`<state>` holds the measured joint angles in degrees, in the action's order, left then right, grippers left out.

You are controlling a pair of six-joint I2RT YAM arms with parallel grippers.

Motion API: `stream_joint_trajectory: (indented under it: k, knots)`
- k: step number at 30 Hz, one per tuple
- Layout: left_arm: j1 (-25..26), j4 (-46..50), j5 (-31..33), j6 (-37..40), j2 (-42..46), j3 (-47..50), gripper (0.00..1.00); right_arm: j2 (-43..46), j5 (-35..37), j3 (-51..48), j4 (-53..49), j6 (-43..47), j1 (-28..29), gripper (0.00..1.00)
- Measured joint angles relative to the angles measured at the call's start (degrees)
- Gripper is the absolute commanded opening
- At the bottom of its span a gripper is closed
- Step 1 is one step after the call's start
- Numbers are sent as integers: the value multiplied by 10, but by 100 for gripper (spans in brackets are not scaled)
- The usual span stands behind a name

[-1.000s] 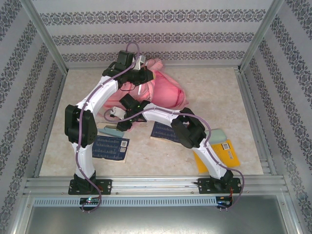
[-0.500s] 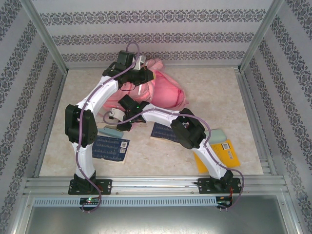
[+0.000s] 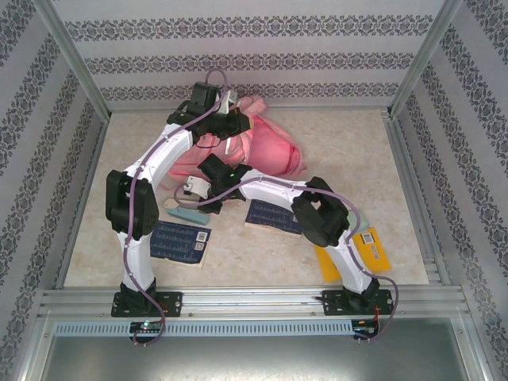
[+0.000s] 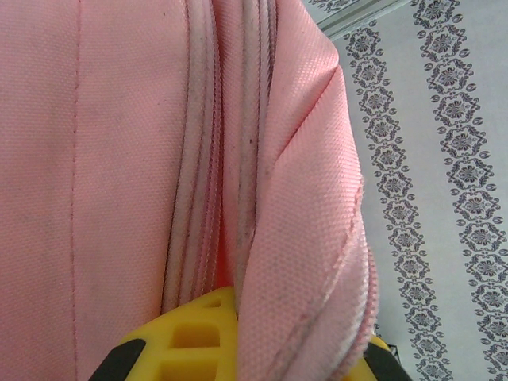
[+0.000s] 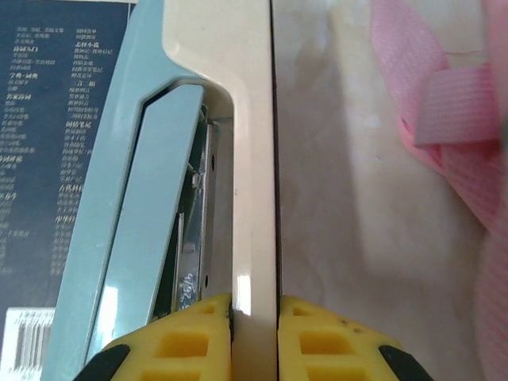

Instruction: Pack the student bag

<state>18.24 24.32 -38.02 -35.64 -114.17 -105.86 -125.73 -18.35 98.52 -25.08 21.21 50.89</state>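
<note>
Student bag (image 3: pixel 266 151): pink, lying at the far middle of the table (image 3: pixel 357 151); whether anything is inside cannot be told. Left tool (image 4: pixel 286 341): clamped on a fold of the bag's fabric beside the zip, apparently holding it for loading. Right tool (image 5: pixel 254 333): closed on a teal-and-cream stapler (image 5: pixel 198 159), near the bag and just beside a dark blue book (image 3: pixel 181 240). Also out on the table: second blue book (image 3: pixel 270 214), yellow book (image 3: pixel 373 252). Judged progress: early; stapler gripped but not yet in the bag, three books left.
</note>
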Motion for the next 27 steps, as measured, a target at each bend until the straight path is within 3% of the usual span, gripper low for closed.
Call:
stream_joint_trajectory:
  k: [10, 18, 22, 27]
  knots:
    - [-1, 1, -2, 2, 0, -1, 0, 212, 57, -262, 92, -45, 0, 0]
    - [-7, 40, 10, 52, 11, -18, 0, 475, 115, -485, 115, -128, -11, 0]
    - [-10, 67, 30, 85, 34, -18, 0, 593, 135, -537, 116, -193, -48, 0]
    - [-16, 97, 41, 117, 60, -18, 0, 666, 153, -575, 128, -255, -102, 0]
